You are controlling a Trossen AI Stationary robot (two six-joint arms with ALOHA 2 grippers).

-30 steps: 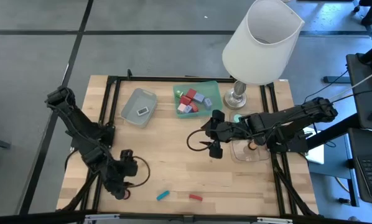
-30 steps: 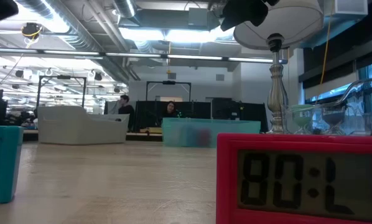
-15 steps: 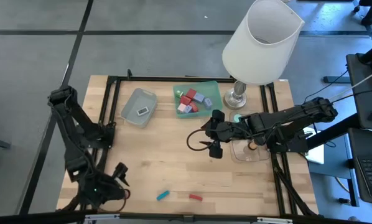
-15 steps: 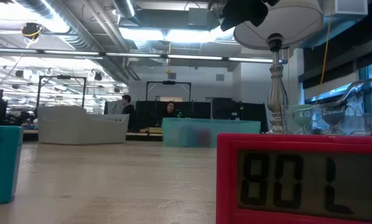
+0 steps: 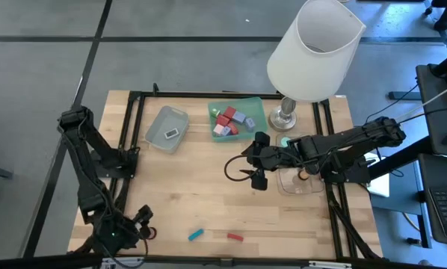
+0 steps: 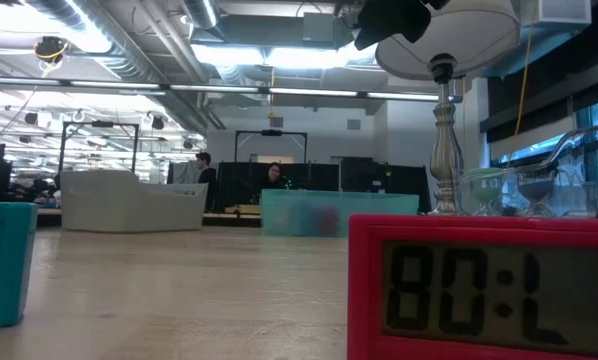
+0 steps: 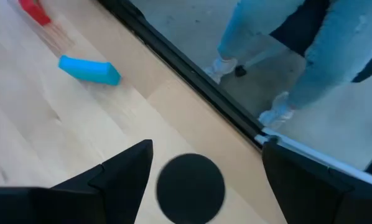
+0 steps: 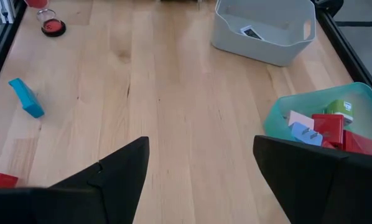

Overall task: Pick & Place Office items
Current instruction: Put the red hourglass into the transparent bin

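Note:
My left gripper (image 5: 143, 223) is open at the table's near left corner. In the left wrist view its fingers (image 7: 208, 149) stand on either side of the black end of a glass sand timer with red sand, without touching it. A teal bar (image 5: 196, 235) (image 7: 89, 68) and a red bar (image 5: 235, 237) (image 7: 33, 11) lie near the near edge. My right gripper (image 5: 257, 178) (image 8: 201, 142) hangs open over mid-table, holding nothing. Red, pink and lavender blocks lie in the green tray (image 5: 255, 104). A mint-green cap (image 5: 285, 141) sits by the lamp's base.
A grey tray (image 5: 158, 133) holds one small piece. A clear tray (image 5: 298, 181) lies under my right arm. The white-shaded lamp (image 5: 315, 48) stands at the far right. A black frame rims the table. A person's legs in jeans (image 7: 310, 56) stand beyond the near edge.
My left arm has swung its gripper toward the table's near edge and left corner, turning as it went, and now stands around the sand timer. My right arm has kept still.

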